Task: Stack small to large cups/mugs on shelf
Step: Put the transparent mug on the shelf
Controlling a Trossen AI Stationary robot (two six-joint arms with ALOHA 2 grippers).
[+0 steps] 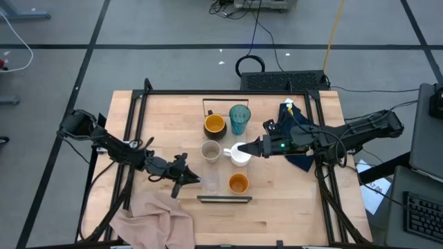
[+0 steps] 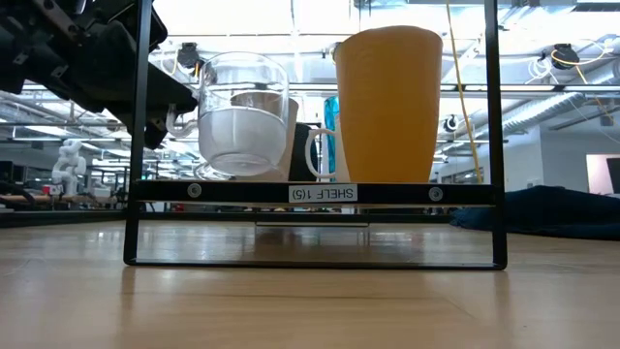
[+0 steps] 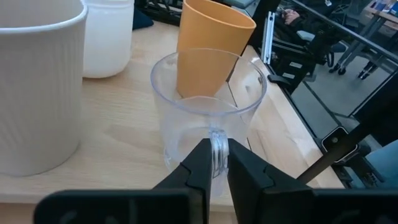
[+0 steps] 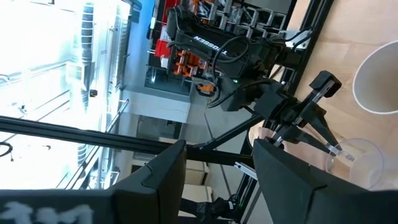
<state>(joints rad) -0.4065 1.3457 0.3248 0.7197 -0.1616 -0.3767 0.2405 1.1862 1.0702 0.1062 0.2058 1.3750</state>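
Note:
My left gripper [image 1: 188, 177] is shut on the tiny clear glass [image 1: 210, 181], near the shelf's [image 1: 225, 167] near rail [image 2: 315, 193]. The small orange cup [image 1: 238, 182] stands right beside the glass. Farther along the shelf stand the beige cup [image 1: 211, 151] and the white mug [image 1: 240, 155], then the dark mug with the orange inside [image 1: 214, 124] and the teal tumbler [image 1: 239, 119]. My right gripper [image 1: 250, 149] is part open and empty in the air, well above the white mug. My left gripper pinches the clear glass's handle [image 3: 217, 144] between its two fingers [image 3: 249, 171], coming level from the table's left. The glass [image 2: 242, 116] stays nearly upright, its base at about the height of the shelf board; whether it rests there I cannot tell.
A crumpled pinkish cloth [image 1: 156, 218] lies at the near left corner of the table. A dark blue cloth [image 1: 299, 160] sits under the right arm. Black frame rails [image 1: 131, 138] run along both sides of the tabletop.

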